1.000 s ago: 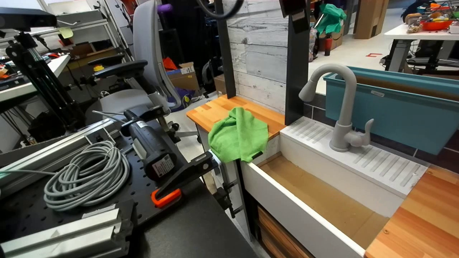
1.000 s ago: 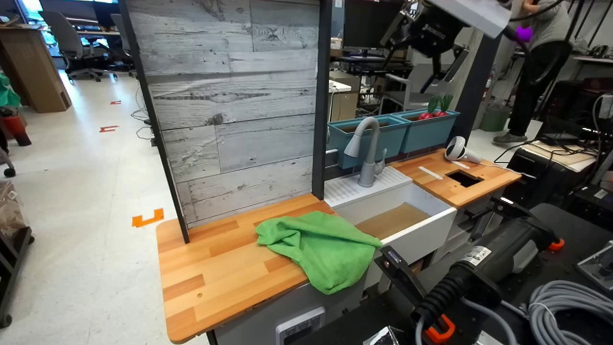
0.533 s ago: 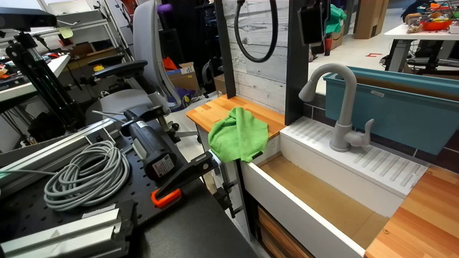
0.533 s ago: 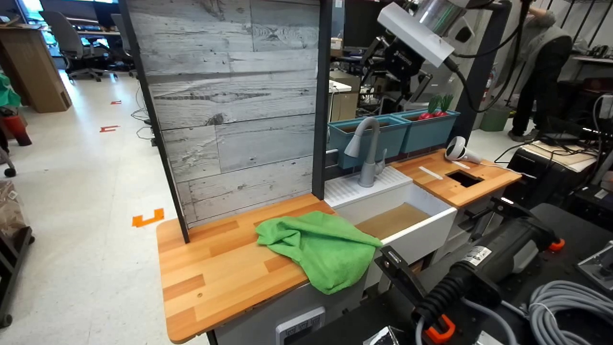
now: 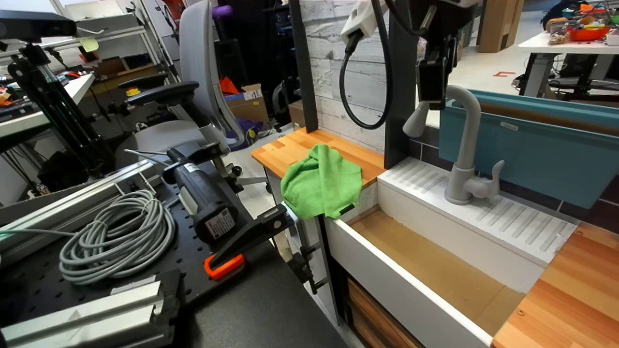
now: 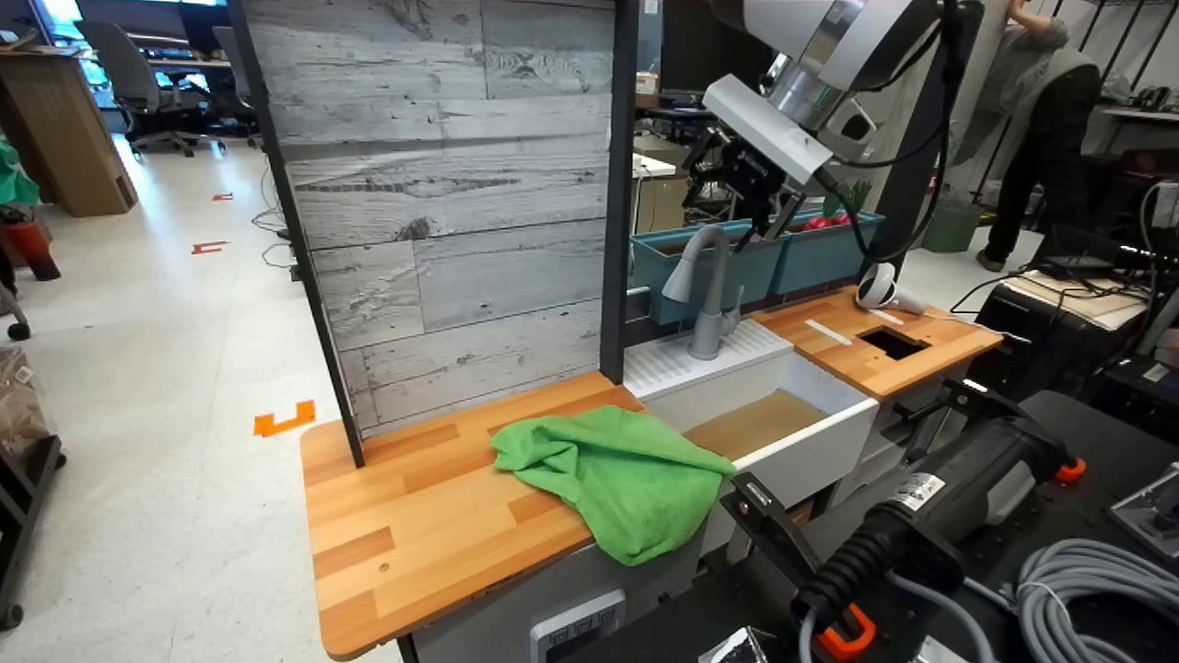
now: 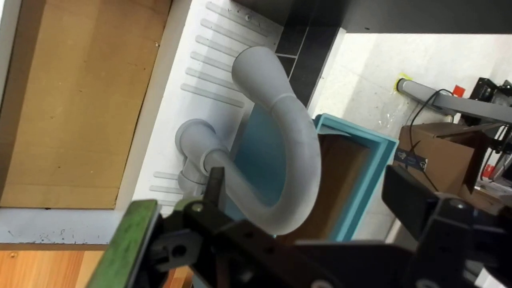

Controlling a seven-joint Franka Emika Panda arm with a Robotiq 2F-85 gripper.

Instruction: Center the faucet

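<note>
The matte grey gooseneck faucet stands upright on the white ridged ledge behind the sink; it shows in both exterior views (image 5: 466,140) (image 6: 714,304) and in the wrist view (image 7: 302,160). Its spout head hangs over the ledge, turned toward the dark post, not over the basin. My black gripper (image 7: 306,174) is open and empty, above the faucet. In the wrist view one finger overlaps the stem and the other is past the curve. In an exterior view the gripper (image 5: 433,82) hides part of the spout; it also shows beside the curve (image 6: 728,221). Contact cannot be told.
The white sink (image 5: 396,285) lies in front of the faucet. Teal planters (image 5: 527,150) stand close behind it. A dark post (image 5: 400,96) and wood-look panel rise beside the ledge. A green cloth (image 5: 321,181) lies on the wooden counter. A white headset (image 6: 880,285) sits on the far counter.
My gripper has come down and moved toward the faucet, from high up to the level of the spout's curve. The faucet has not moved.
</note>
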